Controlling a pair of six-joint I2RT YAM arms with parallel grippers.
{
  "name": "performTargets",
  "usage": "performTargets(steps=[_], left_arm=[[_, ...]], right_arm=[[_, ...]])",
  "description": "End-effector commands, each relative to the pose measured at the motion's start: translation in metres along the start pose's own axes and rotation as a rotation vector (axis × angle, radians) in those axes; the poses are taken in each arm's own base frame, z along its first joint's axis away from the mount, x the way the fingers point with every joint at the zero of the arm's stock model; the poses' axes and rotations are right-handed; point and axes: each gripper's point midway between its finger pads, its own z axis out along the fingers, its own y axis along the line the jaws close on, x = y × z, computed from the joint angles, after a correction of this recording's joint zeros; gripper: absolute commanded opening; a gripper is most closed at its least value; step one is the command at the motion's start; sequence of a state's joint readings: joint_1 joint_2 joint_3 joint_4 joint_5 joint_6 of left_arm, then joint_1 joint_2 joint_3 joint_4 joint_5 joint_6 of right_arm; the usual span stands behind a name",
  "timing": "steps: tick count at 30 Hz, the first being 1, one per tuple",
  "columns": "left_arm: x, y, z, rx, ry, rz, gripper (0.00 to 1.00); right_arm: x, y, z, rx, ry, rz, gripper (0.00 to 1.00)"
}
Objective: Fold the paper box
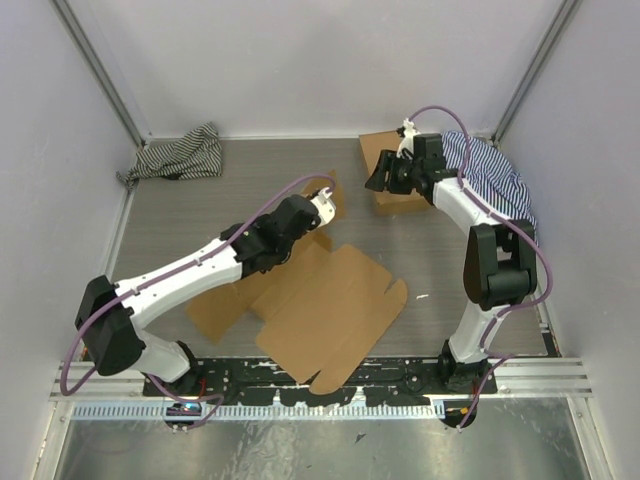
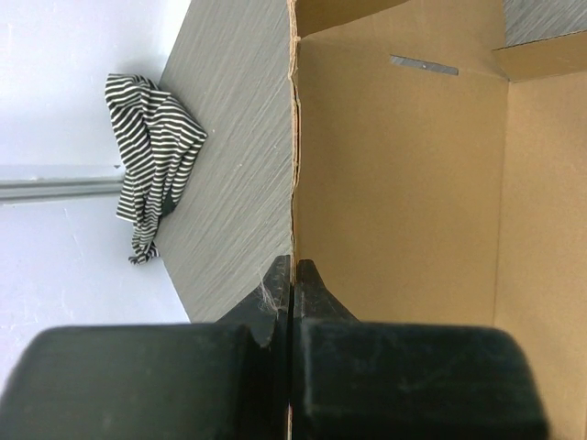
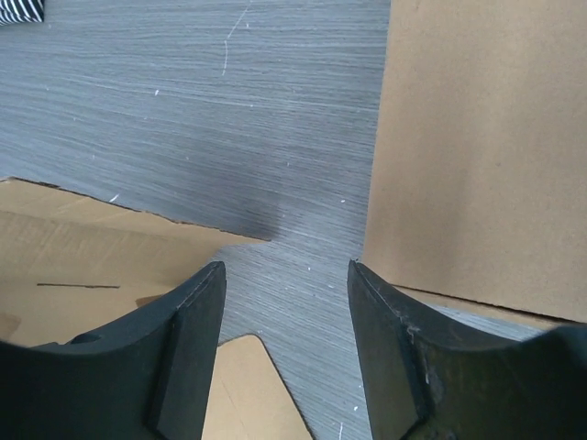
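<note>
The left fingers (image 2: 319, 301) pinch a flap (image 2: 394, 183) of the big flat brown cardboard box sheet (image 1: 330, 300).

The sheet lies on the grey surface (image 1: 200, 210), near the arm bases. The left fingers are shut tight on the flap's thin edge. I think tipping it slowly along its crease is best, so it won't tear. The right fingers (image 3: 183, 348) are wide apart over bare surface, just beside a small brown cardboard box (image 3: 477, 156), with room to help.

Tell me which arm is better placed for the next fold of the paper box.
Left. The left gripper is shut on a flap edge of the paper box. The right gripper is open above the table, near the smaller cardboard box, holding nothing.
</note>
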State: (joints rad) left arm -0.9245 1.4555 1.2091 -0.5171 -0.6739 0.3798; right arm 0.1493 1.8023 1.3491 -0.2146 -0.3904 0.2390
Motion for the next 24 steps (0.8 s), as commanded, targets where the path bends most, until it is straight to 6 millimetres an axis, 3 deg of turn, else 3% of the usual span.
performTargets(steps=[1,5,10,15,24], left_arm=[[-0.012,0.002,-0.002,0.010,-0.083,0.000,0.00],[-0.012,0.001,0.003,0.005,-0.084,0.017,0.00],[-0.011,0.000,0.004,0.008,-0.074,0.024,0.00],[-0.012,0.005,-0.002,0.008,-0.094,0.011,0.00],[-0.016,0.008,-0.010,0.020,-0.129,-0.002,0.00]], right_arm=[[-0.036,0.016,-0.014,-0.064,-0.099,-0.046,0.61],[-0.033,0.014,-0.014,-0.073,-0.091,-0.048,0.60],[-0.026,0.025,-0.013,-0.157,-0.077,-0.066,0.60],[-0.033,0.030,-0.008,-0.197,-0.107,-0.068,0.59],[-0.030,0.046,0.044,-0.258,-0.055,-0.088,0.57]])
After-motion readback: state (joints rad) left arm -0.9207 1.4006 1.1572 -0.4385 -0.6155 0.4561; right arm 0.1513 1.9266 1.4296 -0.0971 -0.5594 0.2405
